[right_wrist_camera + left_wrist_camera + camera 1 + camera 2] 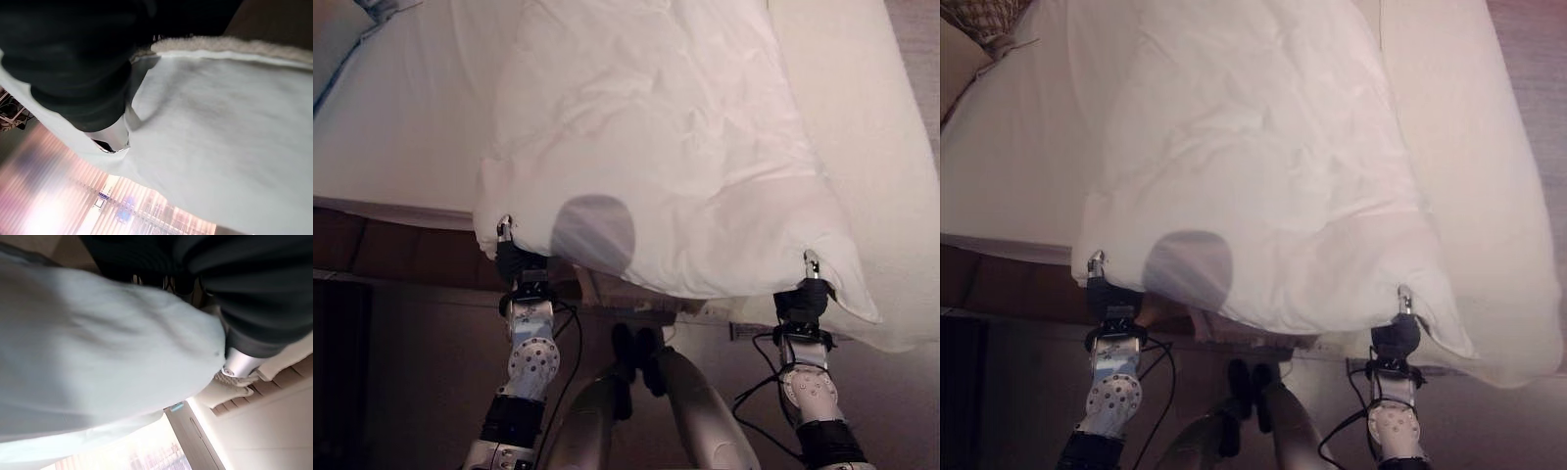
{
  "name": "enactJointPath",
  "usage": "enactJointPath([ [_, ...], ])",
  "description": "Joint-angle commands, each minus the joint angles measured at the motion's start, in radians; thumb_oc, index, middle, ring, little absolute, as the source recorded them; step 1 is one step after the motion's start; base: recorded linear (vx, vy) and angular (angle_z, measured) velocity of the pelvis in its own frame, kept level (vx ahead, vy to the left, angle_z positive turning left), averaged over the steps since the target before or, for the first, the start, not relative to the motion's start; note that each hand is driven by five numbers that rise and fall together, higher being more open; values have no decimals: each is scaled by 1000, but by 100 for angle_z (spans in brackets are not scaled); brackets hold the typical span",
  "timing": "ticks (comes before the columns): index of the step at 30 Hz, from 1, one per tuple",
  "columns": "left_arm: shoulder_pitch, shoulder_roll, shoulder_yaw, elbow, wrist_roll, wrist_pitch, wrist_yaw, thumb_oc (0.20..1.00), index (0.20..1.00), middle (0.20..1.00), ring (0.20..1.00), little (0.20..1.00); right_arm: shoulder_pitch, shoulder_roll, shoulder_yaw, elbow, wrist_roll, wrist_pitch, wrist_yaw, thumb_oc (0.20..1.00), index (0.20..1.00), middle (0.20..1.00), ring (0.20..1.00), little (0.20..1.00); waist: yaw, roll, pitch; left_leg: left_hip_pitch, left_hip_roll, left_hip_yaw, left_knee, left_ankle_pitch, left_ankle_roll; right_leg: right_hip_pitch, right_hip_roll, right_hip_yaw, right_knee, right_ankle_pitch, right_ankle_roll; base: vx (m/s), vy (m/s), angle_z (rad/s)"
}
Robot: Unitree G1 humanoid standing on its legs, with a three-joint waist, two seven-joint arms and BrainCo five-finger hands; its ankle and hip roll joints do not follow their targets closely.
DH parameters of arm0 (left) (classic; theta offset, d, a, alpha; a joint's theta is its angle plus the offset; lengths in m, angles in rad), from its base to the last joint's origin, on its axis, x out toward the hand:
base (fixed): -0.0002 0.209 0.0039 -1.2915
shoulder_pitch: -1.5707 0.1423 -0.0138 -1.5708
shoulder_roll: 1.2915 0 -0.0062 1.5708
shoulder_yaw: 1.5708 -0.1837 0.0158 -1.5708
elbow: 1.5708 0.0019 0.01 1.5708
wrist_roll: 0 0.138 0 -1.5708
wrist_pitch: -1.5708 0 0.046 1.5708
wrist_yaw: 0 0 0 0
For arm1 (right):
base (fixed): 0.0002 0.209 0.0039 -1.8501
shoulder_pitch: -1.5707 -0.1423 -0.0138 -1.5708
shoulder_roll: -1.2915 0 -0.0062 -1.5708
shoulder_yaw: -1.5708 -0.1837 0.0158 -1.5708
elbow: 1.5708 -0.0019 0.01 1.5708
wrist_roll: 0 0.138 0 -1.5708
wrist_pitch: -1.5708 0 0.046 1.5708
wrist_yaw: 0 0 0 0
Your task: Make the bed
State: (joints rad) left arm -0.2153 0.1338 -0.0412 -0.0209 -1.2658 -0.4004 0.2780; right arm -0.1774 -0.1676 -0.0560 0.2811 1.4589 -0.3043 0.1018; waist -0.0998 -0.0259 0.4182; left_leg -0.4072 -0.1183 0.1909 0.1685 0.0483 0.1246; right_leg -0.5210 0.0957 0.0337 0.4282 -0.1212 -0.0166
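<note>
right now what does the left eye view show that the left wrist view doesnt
The left eye view alone takes in the bed from above, with the white duvet spread along it and both the left hand and the right hand at its near edge. The left wrist view alone gives the duvet's underside from close by, pressed against that hand's dark cover. Both show the left hand against the duvet.

White duvet [656, 147] drapes over the bed's near edge, pinched in both hands' fingers; bare sheet [401, 127] open on the left, a strip [862, 108] on the right; pillow [333, 44] blocks far-left corner.
</note>
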Motion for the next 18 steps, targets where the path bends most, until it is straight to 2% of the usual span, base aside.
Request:
enactJointPath([
  [1, 4, -26, 4, -86, 83, -34, -23, 200, 200, 200, 200, 200, 53, -54, -6, -78, -55, -22, 37, 200, 200, 200, 200, 200, -4, 47, -98, 6, 15, -159, -18, -21, -126, 97, 5, 26, -176, 87, 85, -41, -130, -70],
  [3, -3, -38, -7, -71, 72, -39, -26, 200, 200, 200, 200, 200, 50, -61, -13, -79, -54, -32, 30, 200, 200, 200, 200, 200, -16, 51, -90, -14, 17, -155, 16, -10, -143, 116, -2, 32, -198, 85, 77, -75, -142, -18],
  [4, -7, -44, -16, -64, 64, -37, -36, 200, 200, 200, 200, 200, 51, -64, -23, -83, -53, -35, 29, 200, 200, 200, 200, 200, -25, 53, -81, -49, 17, -152, 68, -2, -164, 127, -10, 27, -219, 86, 69, -125, -132, 25],
  [5, -10, -48, -25, -63, 64, -33, -44, 200, 200, 200, 200, 200, 51, -72, -27, -83, -55, -38, 28, 200, 200, 200, 200, 200, -23, 47, -70, -81, 12, -160, 117, 22, -187, 137, -17, 30, -232, 87, 64, -137, -96, 55],
  [6, -12, -48, -30, -66, 63, -31, -50, 200, 200, 200, 200, 200, 43, -78, -31, -78, -52, -39, 26, 200, 200, 200, 200, 200, -17, 42, -63, -102, -5, -190, 156, 18, -198, 138, -19, 32, -241, 95, 62, -115, -70, 54],
  [8, -9, -50, -31, -70, 62, -29, -54, 200, 200, 200, 200, 200, 39, -76, -36, -71, -44, -42, 25, 200, 200, 200, 200, 200, -15, 35, -66, -101, -13, -206, 160, -3, -190, 140, -23, 37, -245, 99, 64, -52, -42, 17],
  [9, 0, -54, -24, -72, 54, -26, -60, 200, 200, 200, 200, 200, 39, -72, -38, -70, -39, -46, 27, 200, 200, 200, 200, 200, -21, 23, -73, -66, 35, -206, 138, -43, -161, 126, -28, 45, -227, 97, 66, -32, -18, -6],
  [11, 5, -52, -18, -86, 53, -37, -61, 200, 200, 200, 200, 200, 31, -73, -32, -56, -39, -42, 30, 200, 200, 200, 200, 200, -9, 6, -78, -49, 85, -277, 119, -48, -157, 111, -36, 64, -211, 91, 69, -39, 55, 5],
  [12, 12, -47, -7, -101, 60, -47, -53, 200, 200, 200, 200, 200, 33, -68, -34, -56, -27, -44, 32, 200, 200, 200, 200, 200, -8, 2, -85, -27, 160, -330, 53, -6, -161, 90, -49, 78, -191, 83, 73, -29, 102, 1],
  [13, 13, -47, -7, -102, 61, -47, -52, 200, 200, 200, 200, 200, 33, -68, -34, -55, -27, -44, 33, 200, 200, 200, 200, 200, -9, 1, -87, -26, 160, -331, 42, 2, -162, 86, -50, 77, -191, 86, 72, -23, 249, -5],
  [14, 13, -41, -2, -111, 57, -62, -40, 200, 200, 200, 200, 200, 29, -64, -30, -44, -15, -48, 27, 200, 200, 200, 200, 200, 2, -1, -89, -24, 231, -403, -14, 74, -182, 74, -56, 99, -160, 72, 76, -10, 150, -4],
  [15, 13, -41, -2, -111, 58, -62, -39, 200, 200, 200, 200, 200, 28, -64, -30, -44, -15, -48, 28, 200, 200, 200, 200, 200, 0, -1, -89, -21, 232, -405, -23, 78, -185, 73, -56, 97, -158, 71, 75, 16, 371, -1],
  [16, 9, -32, 4, -108, 54, -63, -41, 200, 200, 200, 200, 200, 23, -61, -24, -40, -4, -52, 23, 200, 200, 200, 200, 200, 6, 10, -85, 9, 289, -425, -111, 122, -215, 65, -58, 107, -125, 48, 84, 11, 202, 0],
  [17, 8, -32, 5, -108, 54, -63, -41, 200, 200, 200, 200, 200, 22, -61, -24, -40, -4, -52, 23, 200, 200, 200, 200, 200, 7, 11, -85, 11, 292, -425, -122, 131, -217, 62, -56, 107, -125, 51, 83, 3, 560, -6],
  [18, 1, -24, -1, -102, 53, -62, -46, 200, 200, 200, 200, 200, 15, -66, -23, -38, -5, -58, 17, 200, 200, 200, 200, 200, 2, 36, -86, 35, 328, -340, -168, 141, -242, 49, -93, 100, -108, 53, 111, -12, 345, -7],
])
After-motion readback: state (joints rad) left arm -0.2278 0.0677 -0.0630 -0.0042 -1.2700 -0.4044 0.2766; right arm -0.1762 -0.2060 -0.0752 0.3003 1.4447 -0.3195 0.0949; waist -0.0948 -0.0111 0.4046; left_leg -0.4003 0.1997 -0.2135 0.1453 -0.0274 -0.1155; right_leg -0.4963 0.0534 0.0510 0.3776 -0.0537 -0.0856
